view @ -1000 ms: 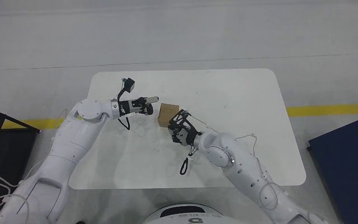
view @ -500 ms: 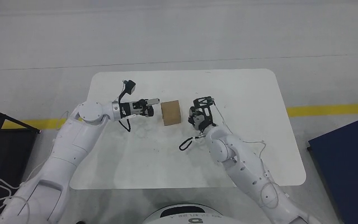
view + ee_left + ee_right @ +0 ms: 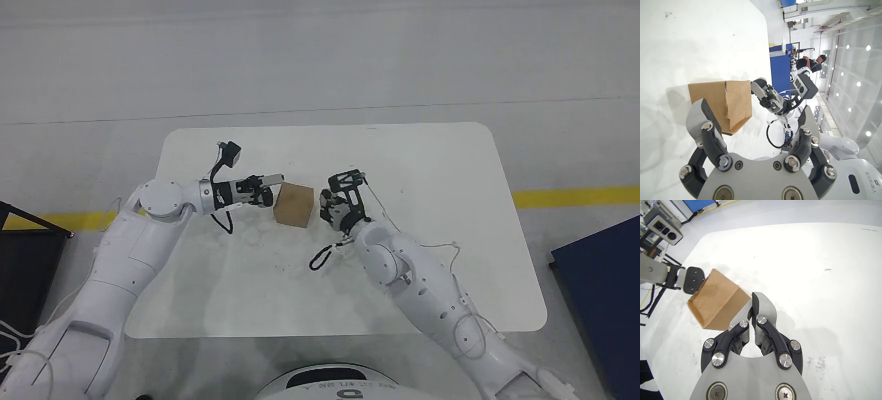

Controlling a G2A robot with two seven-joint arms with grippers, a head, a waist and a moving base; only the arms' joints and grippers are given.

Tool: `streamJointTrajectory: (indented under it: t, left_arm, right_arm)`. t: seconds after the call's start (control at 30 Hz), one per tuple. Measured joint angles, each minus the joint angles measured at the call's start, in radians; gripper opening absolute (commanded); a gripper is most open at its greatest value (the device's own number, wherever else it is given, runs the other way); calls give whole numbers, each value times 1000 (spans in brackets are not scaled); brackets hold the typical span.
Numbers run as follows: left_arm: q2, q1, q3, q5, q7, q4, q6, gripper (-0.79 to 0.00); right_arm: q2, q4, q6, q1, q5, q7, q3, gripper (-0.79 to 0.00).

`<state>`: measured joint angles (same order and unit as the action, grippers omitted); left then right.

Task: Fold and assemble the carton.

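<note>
The left tool (image 3: pixel 264 189) stands wide open. One ribbed pad (image 3: pixel 710 115) sits at the rim of the carton's open end, touching it or very nearly, and the other pad is well apart from it, so it grips nothing. The right tool (image 3: pixel 753 301) is closed with nothing between its fingers, and its tip rests against the opposite corner of the carton (image 3: pixel 294 204). The brown carton lies on its side on the white table (image 3: pixel 430 170), between the two tools. It is only partly squared up, with its ragged mouth toward the left tool.

Neither tool has a real hold, so the light carton is likely only trapped from both ends. An off-centre push from the right tool could spin it or slide it past the open left fingers. Too firm a push may buckle the wall along the crease that runs down its side, flattening the sleeve. The left pad might also catch the frayed flap edge and bend it outward instead of in, or drag the carton along as it closes
</note>
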<state>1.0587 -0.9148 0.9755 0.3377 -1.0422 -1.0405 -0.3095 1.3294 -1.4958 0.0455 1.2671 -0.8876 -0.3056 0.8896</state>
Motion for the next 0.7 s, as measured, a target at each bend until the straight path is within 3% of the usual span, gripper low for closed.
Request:
streamJointTrajectory:
  t: [0.13, 0.33, 0.57, 0.7]
  left_arm:
    - [4, 2, -5, -4, 2, 6, 0, 0]
    - [7, 4, -6, -13, -3, 21, -5, 0]
    - [10, 19, -9, -67, 21, 23, 9, 0]
    - [23, 53, -49, -146, 46, -15, 56, 0]
  right_arm:
    - [5, 9, -57, -8, 33, 12, -8, -785]
    - [-15, -31, 45, 67, 4, 56, 97, -785]
    - [-45, -192, 99, 214, -60, 52, 210, -785]
    - [-53, -263, 108, 276, -84, 60, 243, -785]
